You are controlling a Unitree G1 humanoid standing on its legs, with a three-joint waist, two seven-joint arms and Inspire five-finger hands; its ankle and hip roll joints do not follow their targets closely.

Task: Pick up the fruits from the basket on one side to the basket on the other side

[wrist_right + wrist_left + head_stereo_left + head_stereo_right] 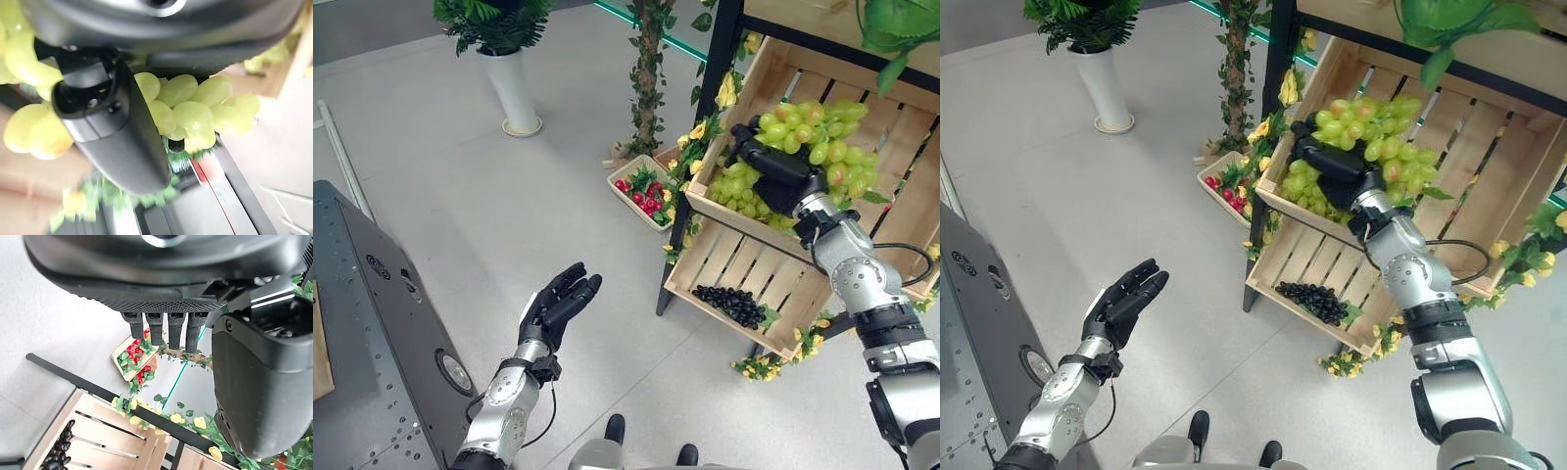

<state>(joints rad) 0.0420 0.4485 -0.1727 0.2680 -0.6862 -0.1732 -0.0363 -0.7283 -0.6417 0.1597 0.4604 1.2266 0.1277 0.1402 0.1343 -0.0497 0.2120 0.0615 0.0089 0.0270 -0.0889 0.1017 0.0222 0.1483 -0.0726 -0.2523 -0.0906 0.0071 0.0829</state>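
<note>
Grey floor, wooden crates on rack. Right hand [781,176] clenched on green grapes [803,147] in upper crate [744,108]; left hand [558,304] released, idle. Next: open hand, let go.

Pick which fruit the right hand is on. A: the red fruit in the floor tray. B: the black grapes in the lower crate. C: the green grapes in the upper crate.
C: the right hand is curled on the green grapes in the upper crate.

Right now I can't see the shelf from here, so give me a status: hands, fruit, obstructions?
Right hand shut on green grapes in upper crate. Left hand open, idle over floor. Black grapes in lower crate. Nothing obstructing.
</note>
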